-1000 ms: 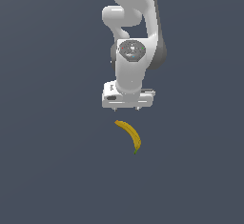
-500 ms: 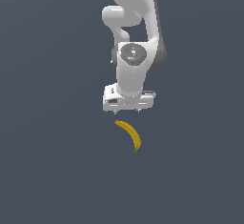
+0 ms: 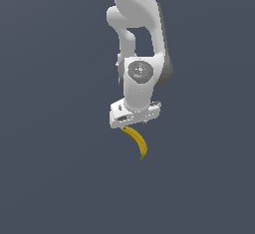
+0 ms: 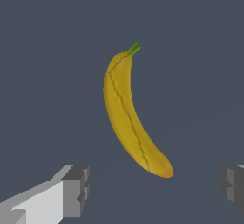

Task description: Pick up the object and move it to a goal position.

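The object, a small curved yellow banana (image 3: 138, 142) with a greenish tip, lies on the dark grey floor. In the exterior view my white gripper (image 3: 130, 124) hangs right above its upper end and covers a little of it. In the wrist view the banana (image 4: 129, 116) lies lengthwise ahead of the two grey fingertips (image 4: 75, 190), its orange end closest to the gap between them. The gripper (image 4: 153, 188) is open, the jaws stand wide apart and nothing is between them. They do not touch the banana.
A plain dark grey floor (image 3: 55, 178) runs in every direction around the arm and the banana. No other object or edge shows in either view.
The arm has come down towards the banana. The hand stood clearly above it before and now overlaps its upper end in the exterior view. The banana has not moved.
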Robot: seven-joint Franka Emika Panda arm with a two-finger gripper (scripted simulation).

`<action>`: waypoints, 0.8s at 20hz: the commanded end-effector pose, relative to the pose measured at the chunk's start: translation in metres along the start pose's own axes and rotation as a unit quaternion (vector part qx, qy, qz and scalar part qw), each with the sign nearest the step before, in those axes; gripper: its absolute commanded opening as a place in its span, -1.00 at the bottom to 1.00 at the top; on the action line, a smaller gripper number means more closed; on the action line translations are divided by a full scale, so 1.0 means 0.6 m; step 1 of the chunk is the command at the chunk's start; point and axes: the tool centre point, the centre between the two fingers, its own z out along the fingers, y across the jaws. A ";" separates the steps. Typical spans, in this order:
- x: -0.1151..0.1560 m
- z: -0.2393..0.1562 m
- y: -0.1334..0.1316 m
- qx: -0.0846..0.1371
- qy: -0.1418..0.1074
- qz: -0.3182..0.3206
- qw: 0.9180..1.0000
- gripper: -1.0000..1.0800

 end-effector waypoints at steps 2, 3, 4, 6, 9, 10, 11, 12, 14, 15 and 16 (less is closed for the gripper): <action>0.016 0.027 -0.001 0.001 0.006 -0.044 0.999 0.92; 0.019 0.034 -0.002 0.001 0.008 -0.055 0.998 0.92; 0.023 0.041 -0.002 0.001 0.009 -0.065 0.998 0.92; 0.029 0.052 -0.003 0.001 0.012 -0.083 0.996 0.92; 0.036 0.066 -0.004 0.001 0.016 -0.104 0.994 0.92; 0.038 0.070 -0.004 0.002 0.017 -0.109 0.994 0.92; 0.039 0.073 -0.005 0.002 0.017 -0.114 0.993 0.92; 0.041 0.075 -0.005 0.002 0.018 -0.118 0.993 0.92; 0.042 0.079 -0.005 0.002 0.019 -0.124 0.992 0.92; 0.043 0.081 -0.005 0.002 0.019 -0.126 0.992 0.92; 0.043 0.081 -0.005 0.002 0.020 -0.127 0.992 0.92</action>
